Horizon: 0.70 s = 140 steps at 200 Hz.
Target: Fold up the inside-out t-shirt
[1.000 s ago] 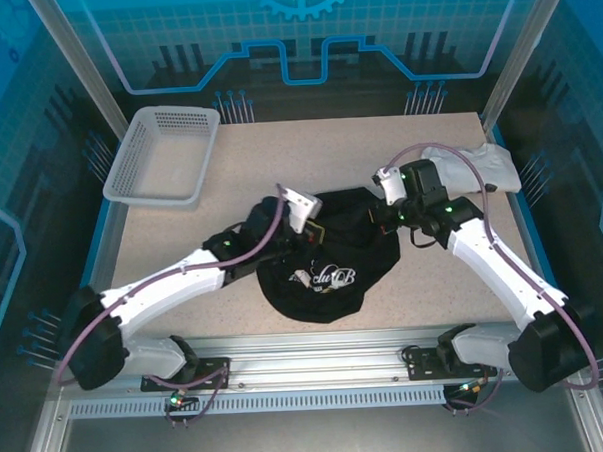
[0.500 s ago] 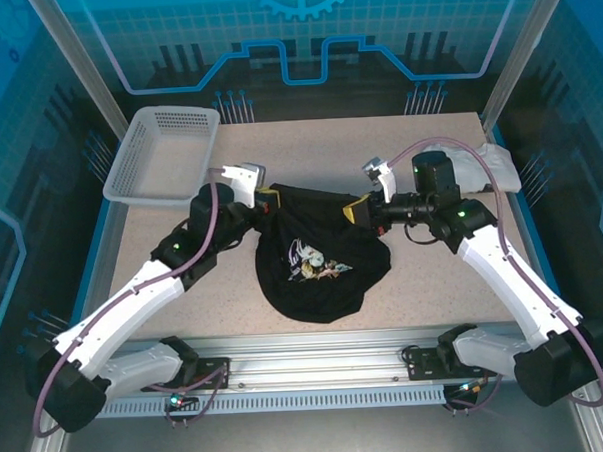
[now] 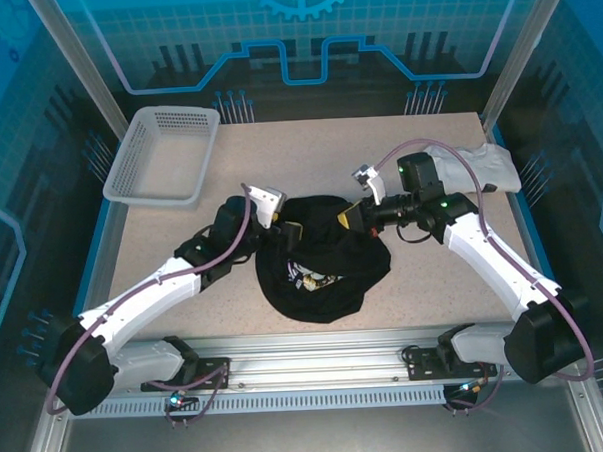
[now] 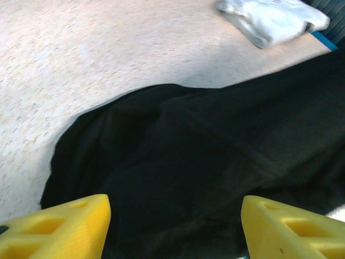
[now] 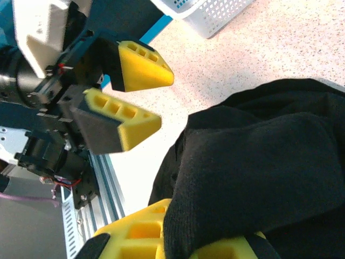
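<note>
Open along the far edge of the table, between basket at the far-left corner and white garment at the far-right. Blocked mid-table by the heaped t-shirt, plus left arm and right arm slanting in. Seemingly tight along the near edge.

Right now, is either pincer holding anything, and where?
The right pincer pinches the shirt by a fold at its far edge; the left pincer is open, empty.
</note>
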Each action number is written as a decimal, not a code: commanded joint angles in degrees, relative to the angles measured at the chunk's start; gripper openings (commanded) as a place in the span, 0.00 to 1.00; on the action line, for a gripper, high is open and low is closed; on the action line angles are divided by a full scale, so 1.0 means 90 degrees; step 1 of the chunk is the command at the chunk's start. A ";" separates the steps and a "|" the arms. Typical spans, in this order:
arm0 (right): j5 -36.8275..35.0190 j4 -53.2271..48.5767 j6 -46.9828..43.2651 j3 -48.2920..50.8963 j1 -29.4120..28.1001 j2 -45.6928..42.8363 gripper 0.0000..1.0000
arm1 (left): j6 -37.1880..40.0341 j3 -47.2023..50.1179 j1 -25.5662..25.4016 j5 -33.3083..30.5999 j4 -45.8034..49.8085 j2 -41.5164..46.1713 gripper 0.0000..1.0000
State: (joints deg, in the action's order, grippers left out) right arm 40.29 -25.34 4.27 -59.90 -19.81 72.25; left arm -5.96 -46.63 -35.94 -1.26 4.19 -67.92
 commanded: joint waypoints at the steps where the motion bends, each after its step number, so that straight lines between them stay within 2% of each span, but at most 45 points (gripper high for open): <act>1: -0.0045 -0.0325 -0.0395 -0.0223 0.0034 -0.0005 0.00 | 0.0722 -0.0148 -0.0331 0.0211 -0.0289 -0.0029 0.74; 52: 0.0115 -0.0358 -0.0475 -0.0182 0.0034 -0.0134 0.00 | 0.1548 -0.0850 -0.0655 0.0247 -0.0040 -0.1144 0.81; 77: 0.0149 -0.0255 -0.0470 0.0000 0.0043 -0.0250 0.00 | 0.1636 -0.1426 -0.0641 0.0318 -0.0012 -0.2041 0.78; 89: 0.0036 -0.0167 -0.0387 0.0176 0.0077 -0.0334 0.00 | 0.1443 -0.1839 -0.0634 0.0631 0.0168 -0.2429 0.65; 102: -0.0291 -0.0066 -0.0200 0.0343 0.0142 -0.0431 0.00 | 0.1196 -0.2276 -0.0613 0.1325 0.0491 -0.2720 0.41; 109: -0.0919 -0.0090 0.0019 0.0368 0.0156 -0.0468 0.00 | 0.1063 -0.2471 -0.0597 0.1612 0.0687 -0.2815 0.26; 115: -0.1749 -0.0225 0.0246 0.0332 0.0165 -0.0469 0.00 | 0.0875 -0.2597 -0.0589 0.1745 0.0849 -0.2842 0.11; 120: -0.2548 -0.0418 0.0451 0.0267 0.0178 -0.0446 0.02 | 0.0720 -0.2668 -0.0577 0.1821 0.0986 -0.2835 0.02; 128: -0.3647 -0.0704 0.0715 0.0177 0.0166 -0.0399 0.04 | 0.0409 -0.2747 -0.0535 0.1991 0.1172 -0.2758 0.00; 140: -0.4492 -0.0836 0.0867 0.0191 0.0118 -0.0425 0.10 | -0.0221 -0.2682 -0.0431 0.2319 0.1179 -0.2554 0.00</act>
State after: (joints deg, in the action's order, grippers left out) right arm 24.05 -28.34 5.89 -57.63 -19.38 68.95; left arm 1.56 -68.53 -41.23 10.41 10.44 -93.91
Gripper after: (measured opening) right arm 0.057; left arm 0.078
